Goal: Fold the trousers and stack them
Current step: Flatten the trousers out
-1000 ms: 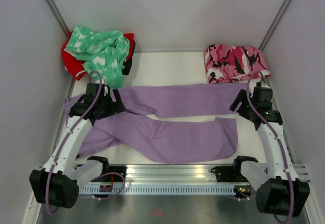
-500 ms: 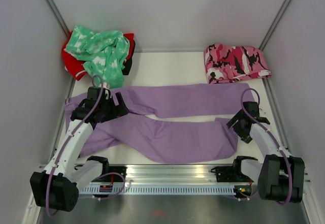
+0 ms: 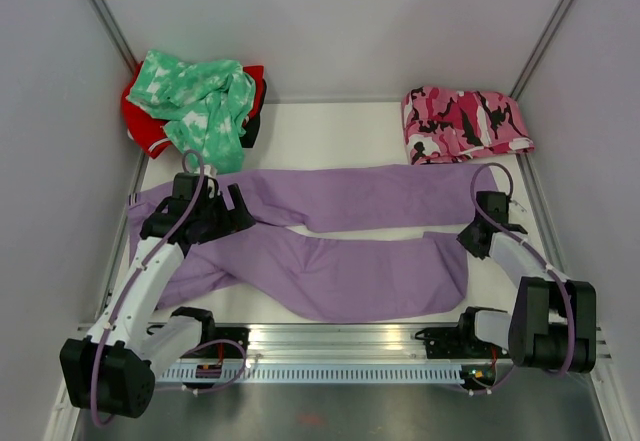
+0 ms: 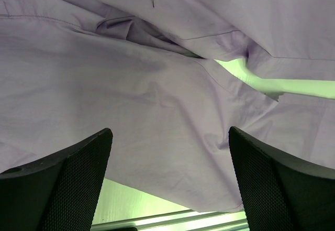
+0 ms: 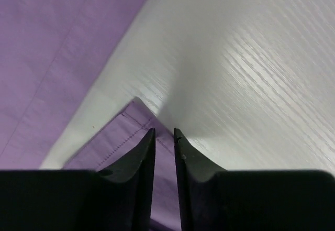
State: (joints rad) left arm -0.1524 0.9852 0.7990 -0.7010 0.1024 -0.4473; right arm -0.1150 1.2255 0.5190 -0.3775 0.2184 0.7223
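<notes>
trousers (image 3: 350, 251): plain lilac-purple throughout; hems are stitched in matching thread.
camouflage garment (image 3: 462, 121): pink ground, patched with black and white.
mint-green garment (image 3: 200, 101): mint green, scattered with white blotches.
red garment (image 3: 138, 129): red with white stripes.
table (image 3: 330, 126): white; a faint wood grain is shown in the right wrist view.
left arm (image 3: 150, 266): white links, black joints, purple cable.
right arm (image 3: 520, 256): coloured likewise.
left gripper (image 4: 170, 131): black; fingers are covered in a fine mesh texture.
right gripper (image 5: 163, 131): black.
rail (image 3: 330, 339): silver.
walls (image 3: 330, 21): pale grey.

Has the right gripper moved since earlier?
Yes: the right gripper came toward the front rail, away from the camouflage pile, to the hem of the trousers.
</notes>
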